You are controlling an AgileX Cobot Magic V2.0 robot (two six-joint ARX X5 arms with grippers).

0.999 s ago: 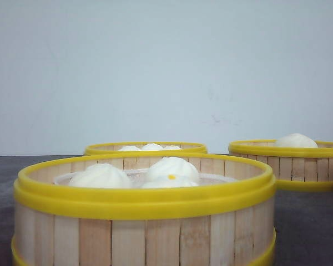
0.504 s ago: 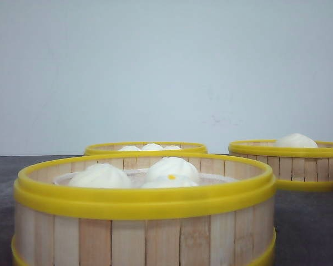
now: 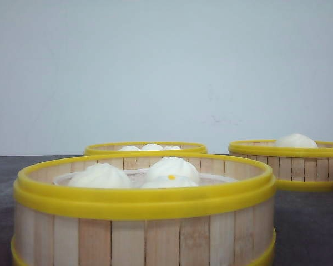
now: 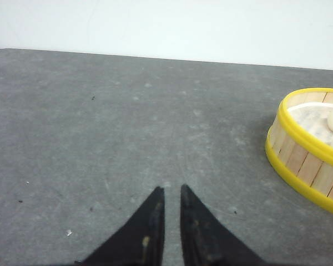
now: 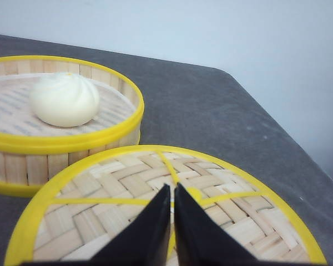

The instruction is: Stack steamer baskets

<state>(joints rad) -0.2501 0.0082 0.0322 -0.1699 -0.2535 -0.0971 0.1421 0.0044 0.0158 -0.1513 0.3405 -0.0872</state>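
Front view: I see three steamer baskets on the dark table [image 3: 311, 227]. The nearest basket [image 3: 144, 233] fills the lower frame and holds three buns [image 3: 172, 168]; a second basket [image 3: 145, 148] sits behind it at centre, a third basket [image 3: 288, 163] at right.

Left wrist view: left hand [image 4: 172, 191] at bottom centre, fingers nearly pressed together, holding nothing, above bare table; one basket at the right edge.

Right wrist view: right hand [image 5: 172, 188] pressed together over a woven lid [image 5: 100, 216]; a one-bun basket at upper left.
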